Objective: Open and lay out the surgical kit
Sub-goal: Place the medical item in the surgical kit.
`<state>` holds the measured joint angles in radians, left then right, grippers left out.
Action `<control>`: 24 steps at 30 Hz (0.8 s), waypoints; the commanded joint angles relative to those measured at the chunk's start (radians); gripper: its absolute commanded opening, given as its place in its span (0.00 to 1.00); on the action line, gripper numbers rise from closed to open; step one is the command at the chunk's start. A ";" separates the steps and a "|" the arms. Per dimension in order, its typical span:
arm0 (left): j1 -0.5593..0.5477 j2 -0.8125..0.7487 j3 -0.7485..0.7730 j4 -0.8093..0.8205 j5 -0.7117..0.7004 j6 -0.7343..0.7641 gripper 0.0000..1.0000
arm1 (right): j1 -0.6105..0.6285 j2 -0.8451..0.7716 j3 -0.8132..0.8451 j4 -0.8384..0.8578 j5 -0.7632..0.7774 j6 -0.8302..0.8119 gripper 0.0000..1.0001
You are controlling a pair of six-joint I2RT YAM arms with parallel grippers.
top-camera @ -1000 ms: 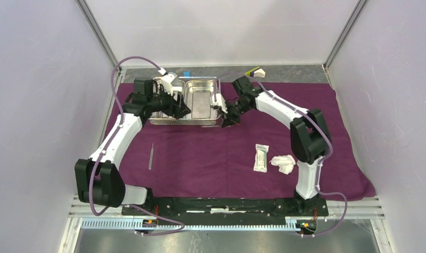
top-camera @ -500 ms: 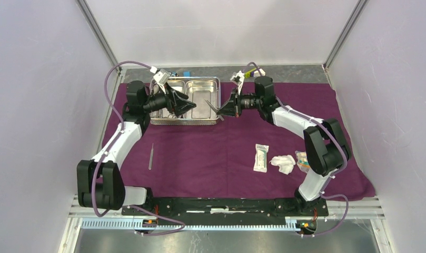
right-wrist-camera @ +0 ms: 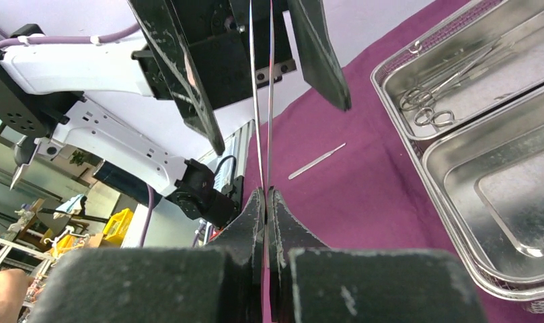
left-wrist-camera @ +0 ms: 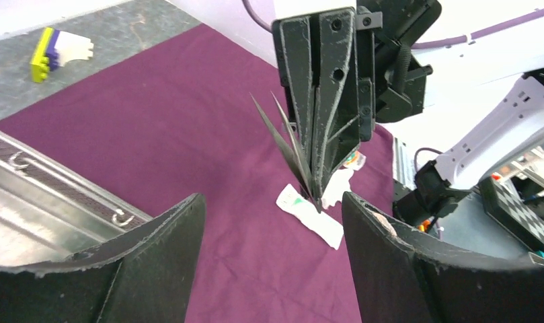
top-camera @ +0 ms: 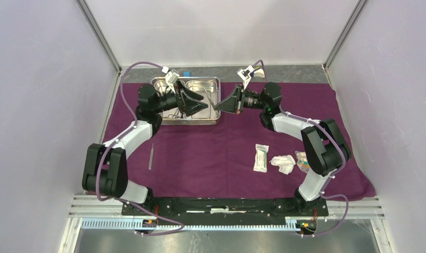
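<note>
Steel tweezers [right-wrist-camera: 261, 101] are the thing in play. The right gripper [right-wrist-camera: 265, 198] is clenched on their joined end and holds them off the table, the two thin blades reaching toward the left gripper [top-camera: 199, 101]. That one is spread wide. In the right wrist view the blades run up the centre of the frame, straight between its two black fingers [right-wrist-camera: 188, 81], touching neither as far as I can see. The pose reads as a mid-air handover over the right-hand part of the steel tray [top-camera: 200, 79], in the upper middle of the top view. One arm presents the tool by its end so that the other can close on the free length. I judge that the left gripper must shut on the blades before the right lets go.

The rest of the kit seems sorted by which arm can reach it. The purple cloth [top-camera: 210, 153] lies spread flat as the work surface. A second slim tool [top-camera: 151, 156] lies on it at centre left, on the left arm's side, which may be why the tweezers are passed across. The white packet [top-camera: 261, 157], gauze [top-camera: 283, 164] and small clear packet [top-camera: 301, 159] sit close together at lower right. Ring-handled forceps [right-wrist-camera: 427, 101] lie in the tray's compartment nearer the left of the top view, and the other compartment looks empty.
</note>
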<state>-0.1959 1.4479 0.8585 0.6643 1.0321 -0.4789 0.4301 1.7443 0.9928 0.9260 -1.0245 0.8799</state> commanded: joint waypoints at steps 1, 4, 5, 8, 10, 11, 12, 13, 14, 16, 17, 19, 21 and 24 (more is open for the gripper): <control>-0.026 0.020 -0.013 0.217 0.027 -0.164 0.79 | 0.001 -0.024 -0.006 0.134 -0.002 0.074 0.00; -0.034 0.047 -0.005 0.268 0.034 -0.224 0.74 | 0.002 -0.015 -0.015 0.181 -0.006 0.108 0.00; -0.036 0.059 -0.001 0.298 0.039 -0.252 0.72 | 0.002 -0.012 -0.015 0.185 -0.007 0.114 0.00; -0.041 0.090 0.008 0.382 0.051 -0.326 0.66 | 0.002 -0.003 -0.022 0.222 -0.007 0.141 0.00; -0.046 0.104 0.014 0.405 0.053 -0.350 0.63 | 0.002 0.003 -0.023 0.241 -0.009 0.155 0.00; -0.048 0.112 0.018 0.410 0.052 -0.359 0.61 | 0.002 0.005 -0.023 0.247 -0.011 0.160 0.00; -0.050 0.119 0.023 0.419 0.054 -0.369 0.58 | 0.002 0.007 -0.023 0.249 -0.009 0.161 0.00; -0.052 0.126 0.026 0.433 0.057 -0.379 0.56 | 0.002 0.010 -0.023 0.252 -0.009 0.163 0.00; -0.055 0.131 0.029 0.448 0.060 -0.392 0.54 | 0.002 0.013 -0.023 0.252 -0.009 0.164 0.00; -0.059 0.138 0.030 0.479 0.061 -0.415 0.53 | 0.001 0.018 -0.025 0.251 -0.009 0.165 0.00; -0.059 0.139 0.029 0.493 0.060 -0.425 0.53 | 0.001 0.019 -0.026 0.251 -0.007 0.163 0.00; -0.062 0.139 0.030 0.502 0.058 -0.431 0.54 | 0.002 0.025 -0.026 0.248 -0.006 0.160 0.00; -0.064 0.138 0.030 0.507 0.058 -0.434 0.56 | 0.003 0.033 -0.021 0.242 -0.006 0.158 0.00; -0.066 0.138 0.030 0.509 0.056 -0.434 0.57 | 0.002 0.039 -0.017 0.246 -0.006 0.162 0.00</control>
<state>-0.2562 1.5875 0.8539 1.0992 1.0771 -0.8711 0.4301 1.7721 0.9726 1.1057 -1.0283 1.0336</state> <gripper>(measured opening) 0.571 0.012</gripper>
